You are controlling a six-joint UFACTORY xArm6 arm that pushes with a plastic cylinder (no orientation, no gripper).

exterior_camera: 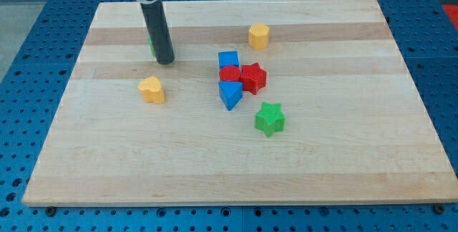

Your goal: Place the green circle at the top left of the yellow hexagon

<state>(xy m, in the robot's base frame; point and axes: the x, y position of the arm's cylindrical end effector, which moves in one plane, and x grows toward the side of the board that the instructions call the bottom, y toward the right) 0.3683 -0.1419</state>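
The yellow hexagon (259, 36) sits near the view's top, right of centre. The green circle (151, 44) is almost wholly hidden behind my rod; only a thin green sliver shows at the rod's left edge. My tip (165, 61) rests on the board at the view's upper left, just below and to the right of that green sliver, far to the left of the yellow hexagon.
A yellow heart (152, 89) lies below my tip. A cluster sits mid-board: blue cube (228, 60), red circle (230, 74), red star (252, 77), blue triangle (230, 94). A green star (270, 119) lies below it. The wooden board (343, 153) lies on a blue perforated table.
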